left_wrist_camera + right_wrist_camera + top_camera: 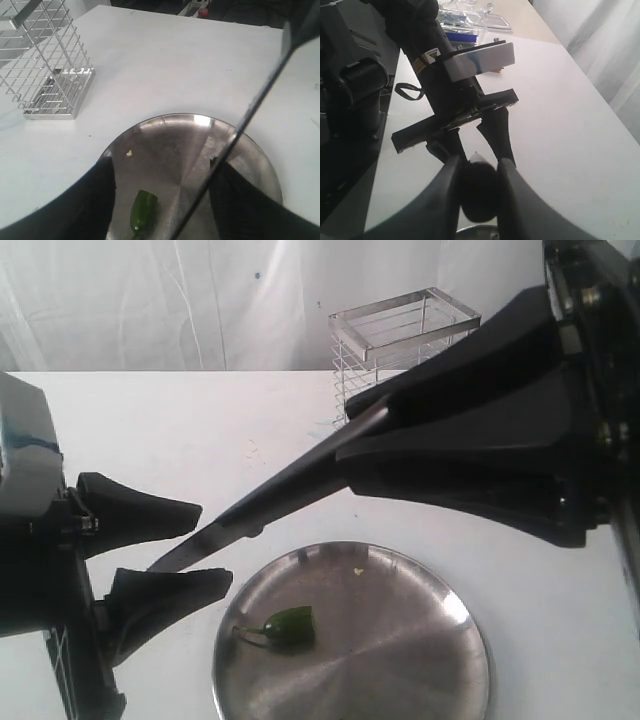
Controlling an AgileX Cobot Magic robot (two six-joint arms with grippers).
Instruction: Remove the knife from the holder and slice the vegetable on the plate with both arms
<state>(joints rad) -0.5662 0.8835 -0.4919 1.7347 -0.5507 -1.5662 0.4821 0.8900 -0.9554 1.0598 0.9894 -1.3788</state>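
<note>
In the exterior view, your right gripper (350, 432) is clamped on the black handle of the knife (262, 502), one finger above it and one below. The dark blade slants down and to the left over the white table (200, 430). Its tip ends between the fingers of your left gripper (215, 548), whose jaws stand wide apart. You cannot tell whether the blade touches either finger. The plate (420, 680) lies at the front, just right of the left gripper. The vegetable (288, 627) rests on the plate's left part, with its thin stem pointing left. The holder (400, 335) stands upright at the back of the table, partly behind the right gripper.

In the left wrist view, your left gripper's two black fingers (87, 200) are spread wide, with the plate (165, 130) below and between them. The knife (250, 115) crosses as a thin dark line, passing close by one finger and over the plate. The vegetable (143, 212) lies on the plate between the fingers, beside the blade and apart from it. The holder (47, 65) stands on the table, well apart from the plate.

In the right wrist view, the rounded butt of the knife (479, 192) sits pinched between your right gripper's fingers (445, 200). Beyond it the left arm (435, 65) faces you with its claw spread open.
</note>
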